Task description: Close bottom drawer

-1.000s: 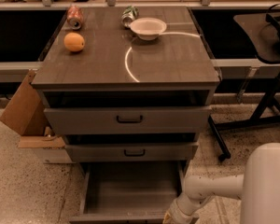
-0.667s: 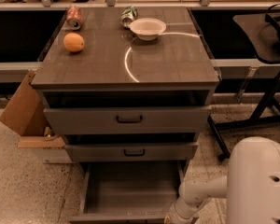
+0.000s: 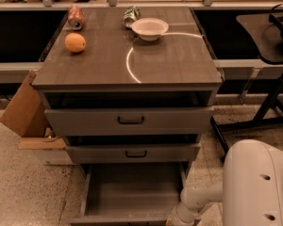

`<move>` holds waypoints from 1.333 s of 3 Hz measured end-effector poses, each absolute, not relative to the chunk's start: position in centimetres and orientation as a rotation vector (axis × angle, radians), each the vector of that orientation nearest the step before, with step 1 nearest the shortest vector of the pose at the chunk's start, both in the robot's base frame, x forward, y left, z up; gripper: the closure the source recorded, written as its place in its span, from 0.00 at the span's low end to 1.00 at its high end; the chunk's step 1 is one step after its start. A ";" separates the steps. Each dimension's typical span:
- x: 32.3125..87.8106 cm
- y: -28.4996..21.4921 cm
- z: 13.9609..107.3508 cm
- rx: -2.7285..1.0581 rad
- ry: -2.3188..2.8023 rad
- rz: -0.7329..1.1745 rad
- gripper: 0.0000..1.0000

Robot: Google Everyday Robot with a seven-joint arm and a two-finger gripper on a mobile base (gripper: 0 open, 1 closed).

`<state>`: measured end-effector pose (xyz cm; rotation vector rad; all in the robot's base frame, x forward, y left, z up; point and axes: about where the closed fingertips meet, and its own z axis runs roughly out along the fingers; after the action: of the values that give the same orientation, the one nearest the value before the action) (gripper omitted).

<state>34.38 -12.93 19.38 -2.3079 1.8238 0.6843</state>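
The bottom drawer (image 3: 132, 192) of the grey-brown cabinet stands pulled far out, showing its plain grey interior. Its front panel (image 3: 118, 219) lies at the lower edge of the camera view, and its handle is hidden. My white arm (image 3: 203, 199) reaches in from the lower right. My gripper (image 3: 173, 220) sits at the drawer's front right corner, cut off by the lower edge of the view.
The top drawer (image 3: 129, 120) and middle drawer (image 3: 132, 153) stick out slightly. On the cabinet top are an orange (image 3: 75, 43), a white bowl (image 3: 150, 28), a red can (image 3: 76, 17) and a green can (image 3: 131, 14). A cardboard box (image 3: 23, 109) stands left, a black stand (image 3: 269, 79) right.
My white arm housing has swung left and fills more of the lower right corner. The bottom drawer stays pulled out about as far as before.
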 end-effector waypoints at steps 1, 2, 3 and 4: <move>36.3 -12.8 17.5 -2.216 1.847 0.668 1.00; 37.0 -12.8 16.9 -2.187 1.858 0.658 1.00; 37.6 -13.0 16.7 -2.174 1.859 0.646 1.00; 38.9 -13.2 16.4 -2.154 1.855 0.624 1.00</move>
<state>38.87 -13.20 16.36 -2.1536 1.8547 0.6236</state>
